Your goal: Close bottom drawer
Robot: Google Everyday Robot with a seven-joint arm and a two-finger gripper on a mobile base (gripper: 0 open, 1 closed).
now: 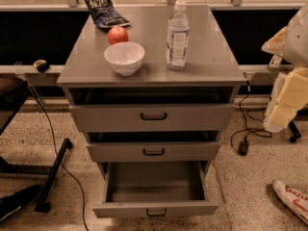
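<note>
You are looking at a grey cabinet (154, 66) of what seems painted metal; its top is smooth, with a soft sheen. The bottom drawer (120, 209) has the same matt grey finish on its front and inside, and its small handle (156, 211) is black. Near the top's front left, the bowl (124, 57) is glossy white. The water bottle (177, 37) is clear shiny plastic, the apple (117, 34) smooth-skinned, and the snack bag (106, 11) at the back left corner crinkled glossy foil. The floor (250, 186) is speckled stone. The gripper (284, 107), at your view's right edge, looks like pale matt plastic.
</note>
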